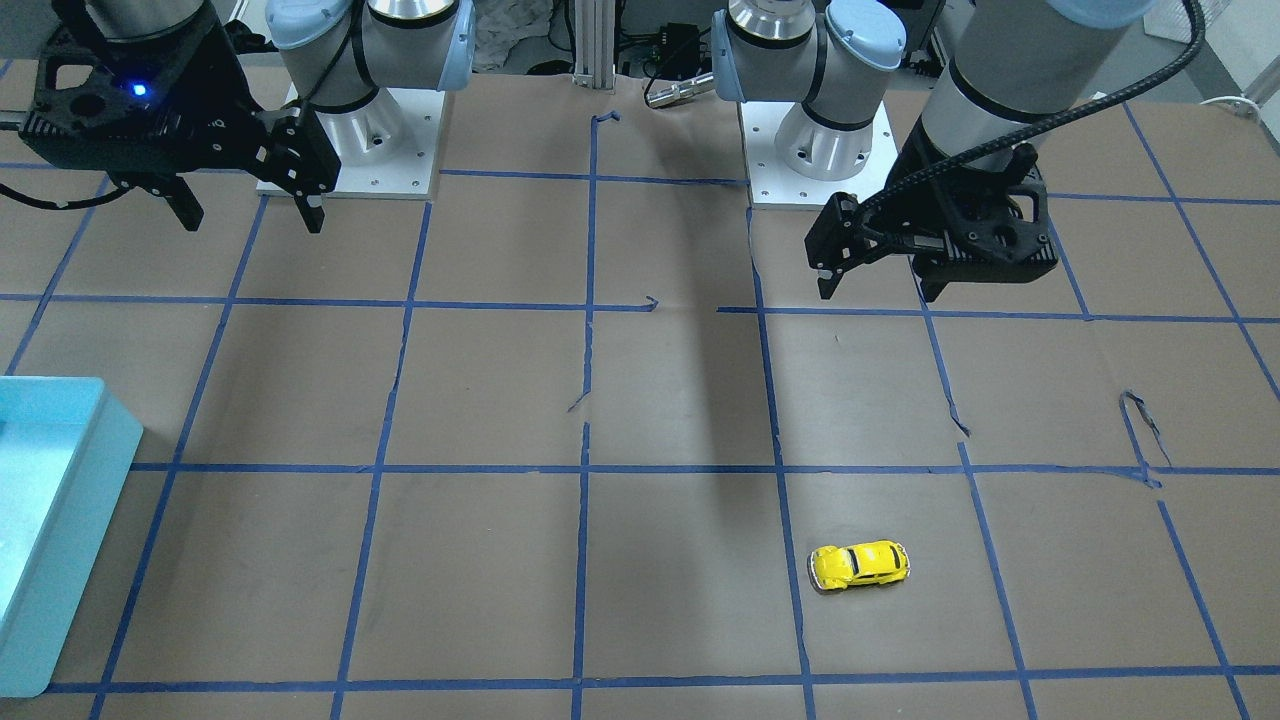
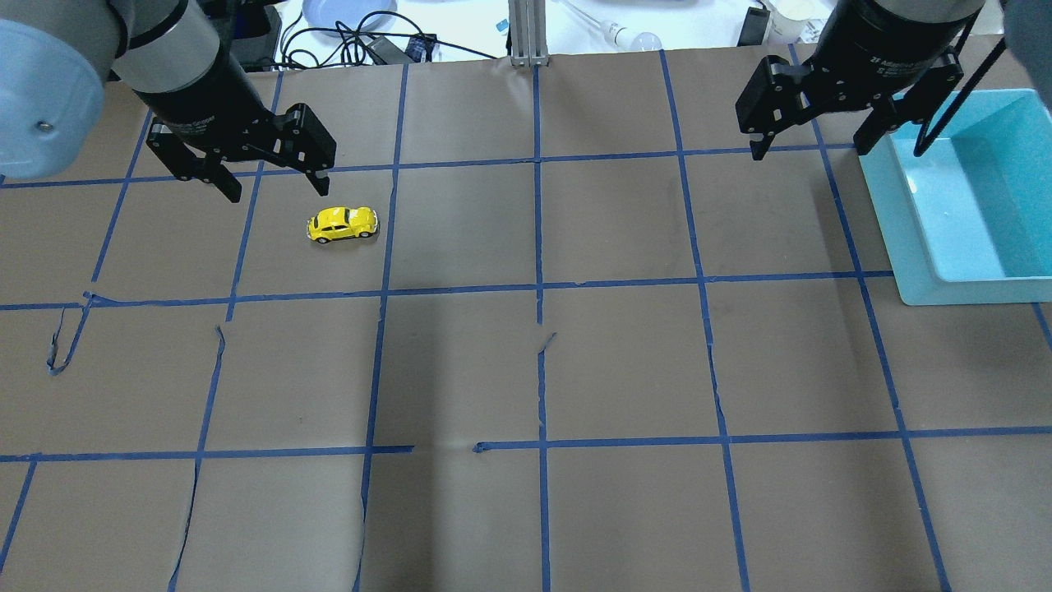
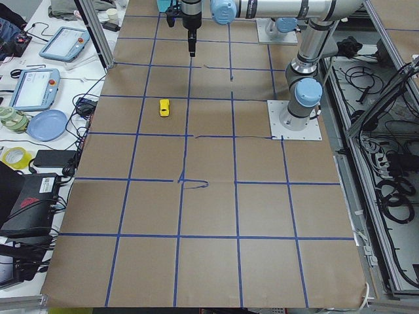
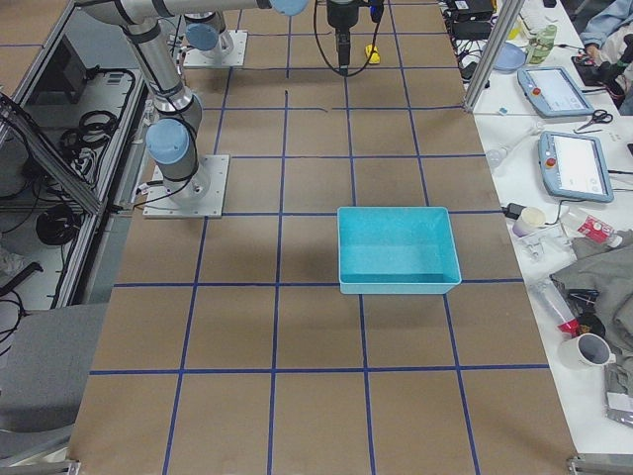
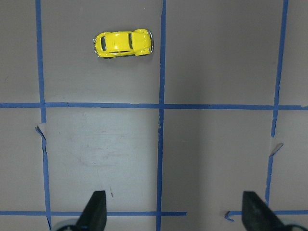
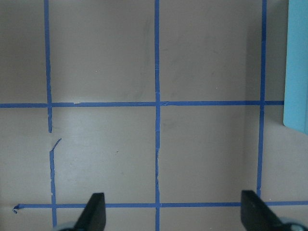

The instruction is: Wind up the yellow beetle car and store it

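Observation:
The yellow beetle car (image 2: 343, 224) stands on its wheels on the brown paper table, also in the front view (image 1: 860, 566) and the left wrist view (image 5: 124, 44). My left gripper (image 2: 275, 187) is open and empty, raised above the table just behind and left of the car; it shows in the front view (image 1: 875, 285) too, with its fingertips (image 5: 96, 211) at the bottom of the wrist view. My right gripper (image 2: 809, 148) is open and empty, raised at the far right beside the bin, and seen in the front view (image 1: 250, 215).
A light-blue bin (image 2: 970, 205) stands at the table's right edge, seen also in the front view (image 1: 50, 520) and the right side view (image 4: 396, 247). Blue tape lines grid the paper, with some torn strips. Cables and tablets lie beyond the table's far edge.

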Tool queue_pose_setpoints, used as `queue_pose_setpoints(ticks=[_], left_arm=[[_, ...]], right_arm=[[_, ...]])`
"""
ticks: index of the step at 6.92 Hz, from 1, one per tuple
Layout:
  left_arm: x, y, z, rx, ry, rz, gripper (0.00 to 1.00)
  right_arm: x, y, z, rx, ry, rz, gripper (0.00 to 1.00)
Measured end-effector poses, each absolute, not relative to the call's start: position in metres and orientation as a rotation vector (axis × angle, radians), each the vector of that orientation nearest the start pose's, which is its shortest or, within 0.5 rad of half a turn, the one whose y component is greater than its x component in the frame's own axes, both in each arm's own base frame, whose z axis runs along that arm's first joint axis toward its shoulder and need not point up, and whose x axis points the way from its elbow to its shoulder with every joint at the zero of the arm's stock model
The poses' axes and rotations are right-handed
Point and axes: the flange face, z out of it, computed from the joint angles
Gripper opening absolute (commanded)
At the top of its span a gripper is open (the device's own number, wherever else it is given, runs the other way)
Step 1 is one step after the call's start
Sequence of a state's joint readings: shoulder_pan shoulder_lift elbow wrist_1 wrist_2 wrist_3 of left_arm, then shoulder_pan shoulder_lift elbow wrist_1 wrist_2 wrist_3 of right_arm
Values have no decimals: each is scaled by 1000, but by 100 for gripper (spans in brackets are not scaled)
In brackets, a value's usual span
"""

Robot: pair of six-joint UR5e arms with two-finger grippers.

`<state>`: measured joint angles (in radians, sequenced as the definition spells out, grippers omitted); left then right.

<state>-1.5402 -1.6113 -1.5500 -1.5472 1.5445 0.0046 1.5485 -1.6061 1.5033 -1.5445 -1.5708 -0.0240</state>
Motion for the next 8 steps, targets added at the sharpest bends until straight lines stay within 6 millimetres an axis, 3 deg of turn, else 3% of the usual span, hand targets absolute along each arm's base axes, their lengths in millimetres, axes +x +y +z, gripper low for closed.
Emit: queue_pose_setpoints(ticks=[8], left_arm=[[-120,-510,472,-41,3162,17,100]], right_arm=[[122,-485,536,-3,3141,-122,100]])
